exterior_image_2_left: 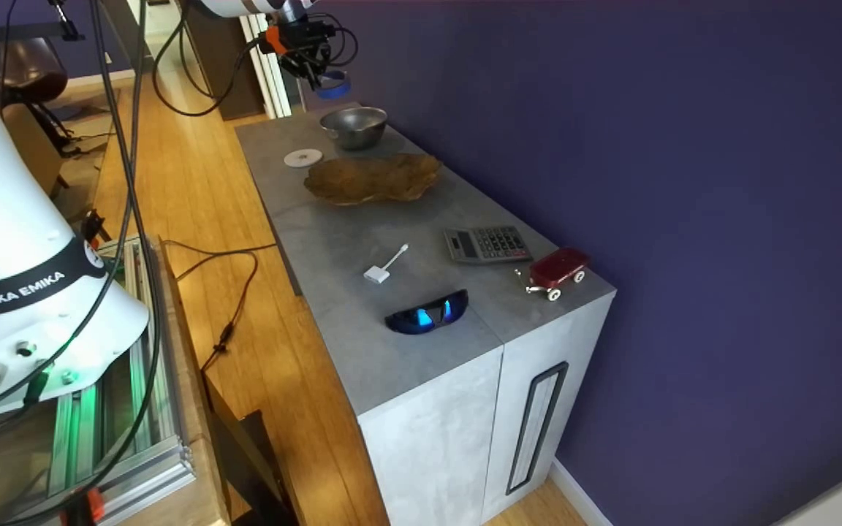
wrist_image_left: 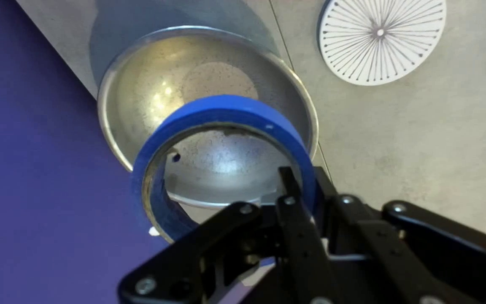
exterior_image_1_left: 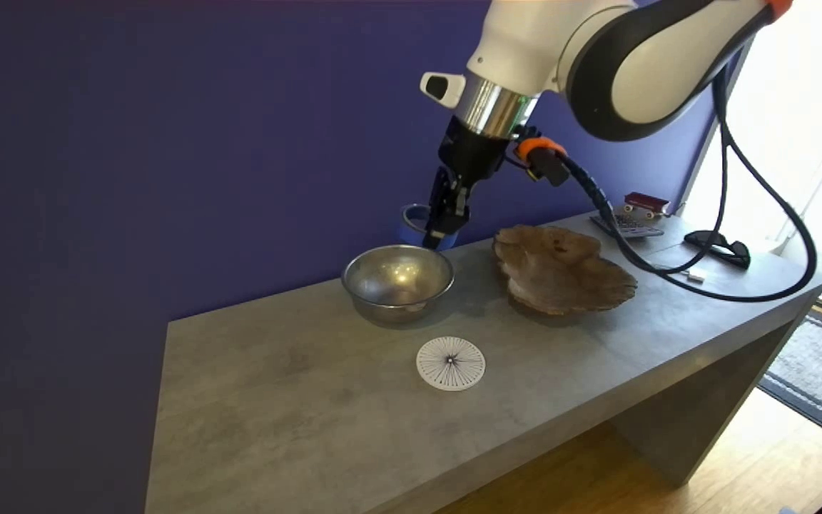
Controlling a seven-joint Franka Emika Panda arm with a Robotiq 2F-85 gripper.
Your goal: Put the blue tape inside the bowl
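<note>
– Where to find the blue tape [wrist_image_left: 226,110]?
– Pinched tight in the pincer [wrist_image_left: 305,181], up higher than the bowl [exterior_image_1_left: 382,285].
– And near the bowl?
– On the tabletop [exterior_image_1_left: 275,400], see a white circle [exterior_image_1_left: 451,365] and a brown dish [exterior_image_1_left: 561,273].

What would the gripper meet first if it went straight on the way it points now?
Probably the metal bowl below the gripper, which holds the blue tape; depth leaves the exact contact spot unclear.

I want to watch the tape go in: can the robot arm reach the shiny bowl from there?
Probably yes. The tool grips the tape higher than the bowl, whose open top faces up, and nothing seems to stand between them. The wooden dish sits apart, to one side.
</note>
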